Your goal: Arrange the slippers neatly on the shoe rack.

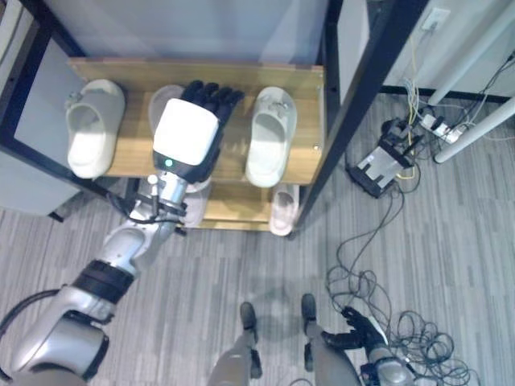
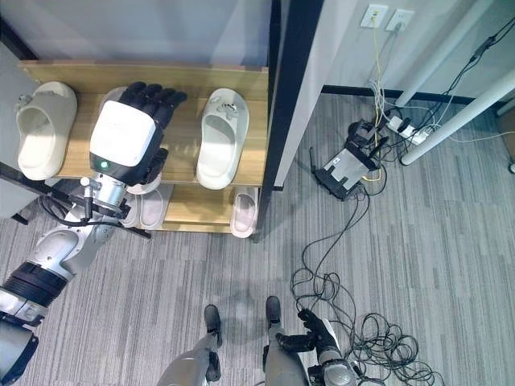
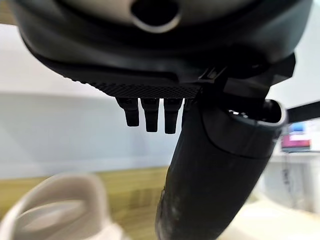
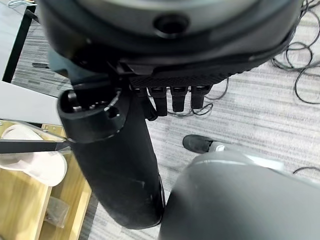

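Left hand (image 1: 187,137), fingers straight and together pointing toward 12 o'clock, covers the middle slipper (image 1: 166,104) on the shoe rack (image 1: 302,121), presumably to square it between its neighbours.

The left arm reaches forward and up, its left hand (image 1: 189,133) held flat, back upward, fingers (image 1: 211,94) straight and close together. The right hand (image 2: 322,334) hangs low beside the body, fingers loosely extended, holding nothing.
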You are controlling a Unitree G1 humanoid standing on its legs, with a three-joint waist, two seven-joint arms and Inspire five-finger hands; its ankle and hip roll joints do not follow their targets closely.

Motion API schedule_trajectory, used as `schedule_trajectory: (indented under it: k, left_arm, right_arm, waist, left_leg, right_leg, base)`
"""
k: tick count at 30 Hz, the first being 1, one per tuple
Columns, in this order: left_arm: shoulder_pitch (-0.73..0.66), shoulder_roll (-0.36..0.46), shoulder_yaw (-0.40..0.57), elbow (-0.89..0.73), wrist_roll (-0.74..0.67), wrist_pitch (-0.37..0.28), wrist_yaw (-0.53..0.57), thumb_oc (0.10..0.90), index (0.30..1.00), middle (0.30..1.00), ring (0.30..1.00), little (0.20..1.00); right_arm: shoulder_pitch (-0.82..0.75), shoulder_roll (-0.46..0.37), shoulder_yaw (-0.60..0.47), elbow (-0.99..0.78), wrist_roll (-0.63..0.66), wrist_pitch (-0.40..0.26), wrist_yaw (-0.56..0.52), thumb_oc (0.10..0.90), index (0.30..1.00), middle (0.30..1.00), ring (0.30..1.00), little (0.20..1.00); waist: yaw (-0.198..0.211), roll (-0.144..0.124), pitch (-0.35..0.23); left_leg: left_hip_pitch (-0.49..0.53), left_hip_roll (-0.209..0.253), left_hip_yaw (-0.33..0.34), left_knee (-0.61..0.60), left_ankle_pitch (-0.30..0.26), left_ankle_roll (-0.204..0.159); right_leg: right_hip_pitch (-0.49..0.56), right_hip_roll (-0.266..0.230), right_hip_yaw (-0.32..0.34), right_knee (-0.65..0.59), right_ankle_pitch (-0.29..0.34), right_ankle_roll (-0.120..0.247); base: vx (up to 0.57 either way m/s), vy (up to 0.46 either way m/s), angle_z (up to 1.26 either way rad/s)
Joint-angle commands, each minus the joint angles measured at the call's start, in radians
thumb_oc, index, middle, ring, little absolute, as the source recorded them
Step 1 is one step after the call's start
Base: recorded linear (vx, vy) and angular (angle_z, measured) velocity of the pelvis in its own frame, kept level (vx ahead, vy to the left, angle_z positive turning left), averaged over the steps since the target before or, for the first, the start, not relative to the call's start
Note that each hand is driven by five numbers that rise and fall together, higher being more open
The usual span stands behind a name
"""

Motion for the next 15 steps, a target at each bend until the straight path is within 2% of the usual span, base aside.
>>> schedule_trajectory:
  k: [1, 5, 8, 12, 15]
  left_arm:
    - [-0.149, 0.07, 0.08, -0.001, 0.014, 0.039, 0.103, 0.8, 0.9, 0.9, 0.9, 0.9]
    - [-0.14, 0.052, 0.169, -0.039, -0.038, 0.057, 0.123, 0.8, 0.9, 0.9, 0.9, 0.9]
    - [-0.146, 0.034, 0.196, -0.044, -0.062, 0.06, 0.139, 0.8, 0.9, 0.9, 0.9, 0.9]
    - [-0.181, 0.027, 0.195, -0.013, -0.083, 0.077, 0.148, 0.8, 0.9, 0.9, 0.9, 0.9]
    - [-0.252, 0.04, 0.15, 0.05, -0.103, 0.097, 0.142, 0.8, 0.9, 0.9, 0.9, 0.9]
  right_arm:
    - [0.039, -0.036, -0.015, -0.022, 0.002, -0.012, -0.036, 0.8, 0.9, 0.9, 0.9, 0.9]
    - [0.036, -0.026, -0.034, -0.013, 0.005, -0.005, -0.053, 0.8, 0.9, 0.9, 0.9, 0.9]
    - [0.035, -0.024, -0.027, 0.003, 0.002, 0.002, -0.053, 0.8, 0.9, 0.9, 0.9, 0.9]
    - [0.02, -0.016, -0.016, 0.03, 0.001, 0.013, -0.055, 0.8, 0.9, 0.9, 0.9, 0.9]
    - [0.006, -0.02, -0.003, 0.032, 0.004, 0.015, -0.052, 0.8, 0.9, 0.9, 0.9, 0.9]
  waist:
    - [0.007, 0.013, -0.041]
    - [0.016, 0.014, -0.033]
    - [0.017, 0.016, -0.031]
    - [0.018, 0.019, -0.022]
    - [0.014, 0.019, -0.017]
  left_leg:
    - [-0.033, 0.025, -0.051, 0.082, -0.105, -0.031]
    - [-0.056, 0.016, -0.054, 0.09, -0.104, -0.029]
    - [-0.06, 0.014, -0.057, 0.083, -0.102, -0.028]
    - [-0.066, 0.012, -0.058, 0.077, -0.1, -0.028]
    - [-0.079, 0.01, -0.059, 0.08, -0.098, -0.027]
  right_leg:
    - [0.053, -0.104, 0.003, 0.101, -0.041, 0.135]
    - [0.046, -0.109, -0.009, 0.099, -0.036, 0.136]
    - [0.042, -0.111, -0.016, 0.103, -0.037, 0.136]
    - [0.032, -0.114, -0.021, 0.1, -0.027, 0.137]
    - [0.023, -0.111, -0.02, 0.093, -0.019, 0.139]
  base:
    - [0.01, 0.039, 0.02]
    - [0.01, 0.024, 0.05]
    - [0.0, 0.002, 0.02]
    - [0.02, 0.011, 0.05]
    - [0.01, 0.011, 0.04]
